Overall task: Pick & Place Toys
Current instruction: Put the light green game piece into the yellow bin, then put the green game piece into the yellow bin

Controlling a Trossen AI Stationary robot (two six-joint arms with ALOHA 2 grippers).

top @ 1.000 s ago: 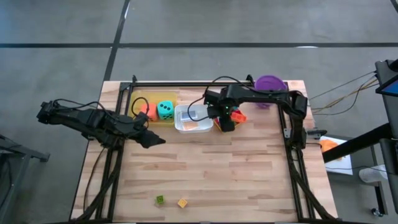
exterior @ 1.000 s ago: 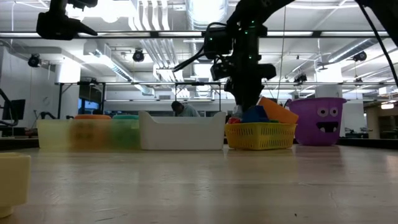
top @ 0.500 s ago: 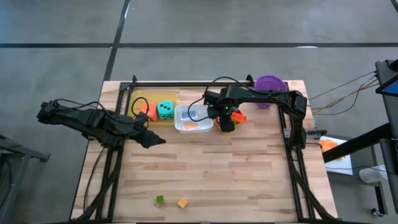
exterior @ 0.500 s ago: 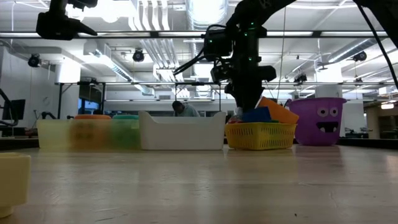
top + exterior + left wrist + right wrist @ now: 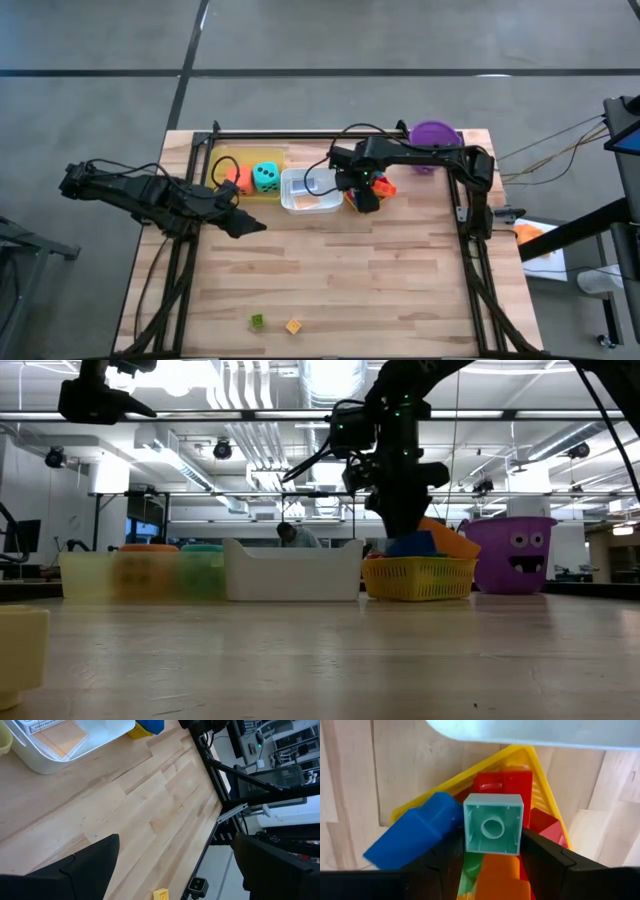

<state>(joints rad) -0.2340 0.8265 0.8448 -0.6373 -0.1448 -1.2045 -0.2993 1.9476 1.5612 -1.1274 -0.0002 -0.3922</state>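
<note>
Two small blocks, a green block (image 5: 257, 321) and a yellow block (image 5: 293, 326), are seen lying loose near the front edge of the table, well apart from the containers at the back; the placing step is judged to be in hand at the yellow basket (image 5: 420, 578); the right gripper (image 5: 365, 195) is held low over that basket, just beside the white tray (image 5: 290, 190), and in its wrist view a pale green block (image 5: 493, 824) is seen between the two dark fingers (image 5: 540, 860), touched on both sides, so it is taken as gripped at a narrow setting; beneath it a blue block (image 5: 412, 837), red pieces and an orange piece are heaped inside the basket rim; the teal die (image 5: 265, 177) and the orange die (image 5: 240, 180) are seen in the yellow tray (image 5: 225, 158) at the far left of the row; the left gripper (image 5: 250, 225) is parked over bare wood left of centre, its jaws spread wide and nothing held; the next move is judged to call for the fingers to be parted so that the pale green block is dropped onto the heap, after which the arm would need to be raised clear of the rim and one of the loose blocks fetched.
</note>
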